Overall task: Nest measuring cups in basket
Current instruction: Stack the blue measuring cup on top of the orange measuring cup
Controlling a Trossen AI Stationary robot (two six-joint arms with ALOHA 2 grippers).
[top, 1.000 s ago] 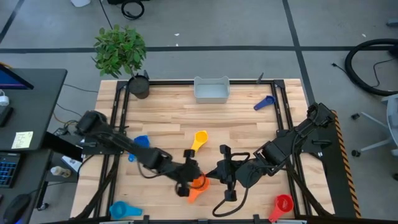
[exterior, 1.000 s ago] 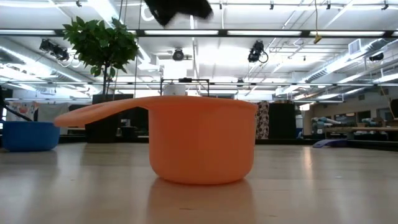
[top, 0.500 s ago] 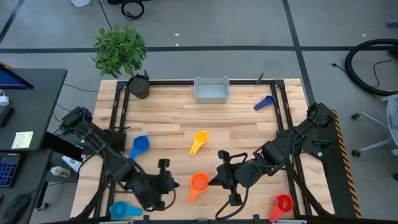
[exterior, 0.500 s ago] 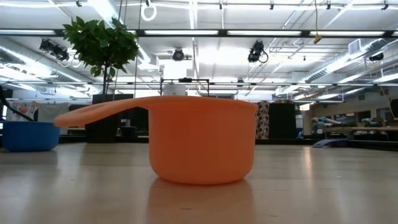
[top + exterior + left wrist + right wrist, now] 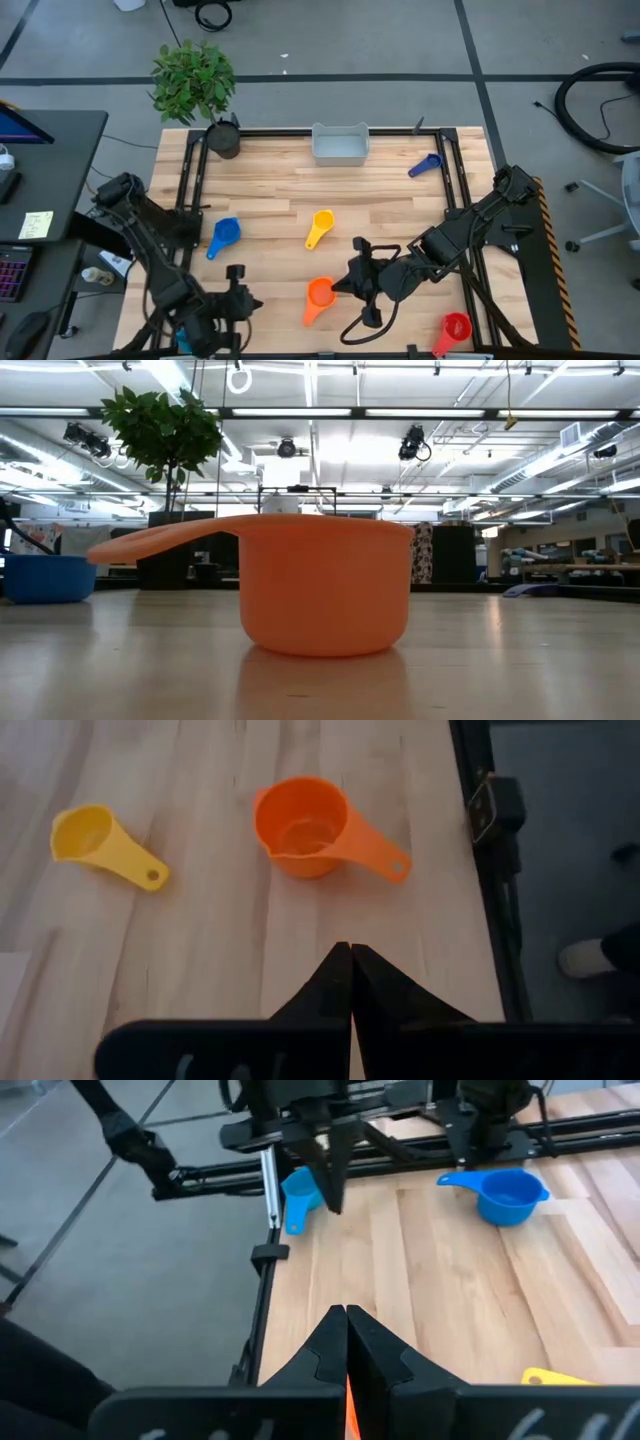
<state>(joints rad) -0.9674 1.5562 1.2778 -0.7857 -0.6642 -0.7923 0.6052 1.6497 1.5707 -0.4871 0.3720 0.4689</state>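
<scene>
The orange measuring cup [image 5: 320, 292] stands upright on its base near the table's near edge, handle toward the near edge; it fills the low view [image 5: 325, 585]. My right gripper [image 5: 340, 287] [image 5: 346, 1318] is shut, just right of the cup's rim and above it; the low view shows no finger at the cup. My left gripper [image 5: 252, 300] [image 5: 351, 955] is shut, well to the cup's left. Yellow [image 5: 320, 225], blue [image 5: 225, 235], light blue [image 5: 188, 336], red [image 5: 455, 327] and dark blue [image 5: 425, 165] cups lie scattered. The pale basket [image 5: 340, 145] sits at the far edge.
A dark round plant pot [image 5: 225, 138] with a leafy plant stands at the far left corner. Black frame rails [image 5: 455, 200] run along the table's sides. Bare wood lies between the cups and the basket. The left arm partly covers the light blue cup.
My left gripper has drawn back from above the orange cup toward the table's near left corner, staying shut. My right gripper has stayed about where it was. The orange cup has stayed where it was.
</scene>
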